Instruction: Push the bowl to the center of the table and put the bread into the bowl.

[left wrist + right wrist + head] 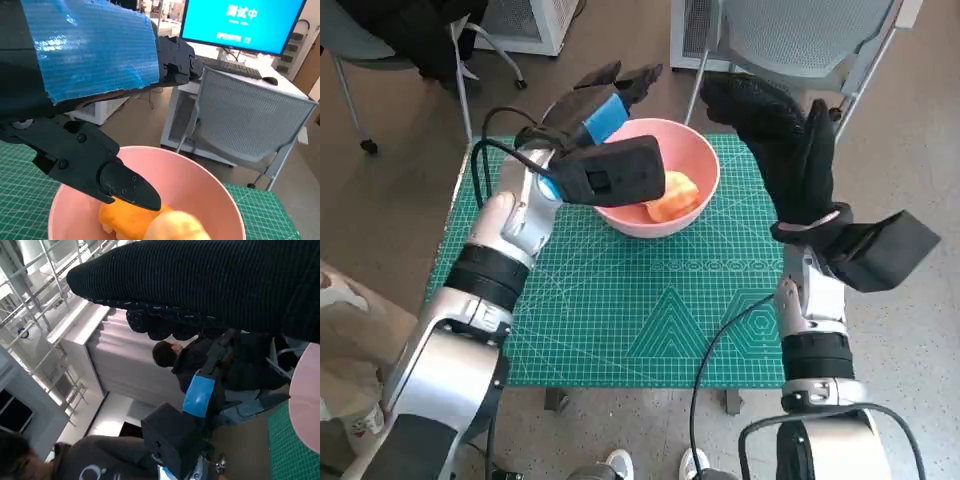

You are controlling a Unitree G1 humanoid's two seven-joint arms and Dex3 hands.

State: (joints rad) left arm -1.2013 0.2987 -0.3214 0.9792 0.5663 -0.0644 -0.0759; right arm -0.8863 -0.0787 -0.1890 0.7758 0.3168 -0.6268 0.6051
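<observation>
Head view: even, bright indoor light, no hard shadows; soft shade under the pink bowl (660,175) on the green counter (650,310). Little wide-angle bend shows at the edges, chair legs look straight. Mid-frame sharp, grid lines crisp.

Left wrist view: blue tape on the left hand (85,50) has a sheen w/ pale glare streaks. Monitor (245,22) glows bright blue, slightly blown out. Bread (150,222) close to the lens, a bit soft.

Right wrist view: right hand (210,285) is a dark mass, knit texture still readable. Background washed out, strong light from pale walls and the ceiling; a person (165,355) is soft, low contrast.
</observation>
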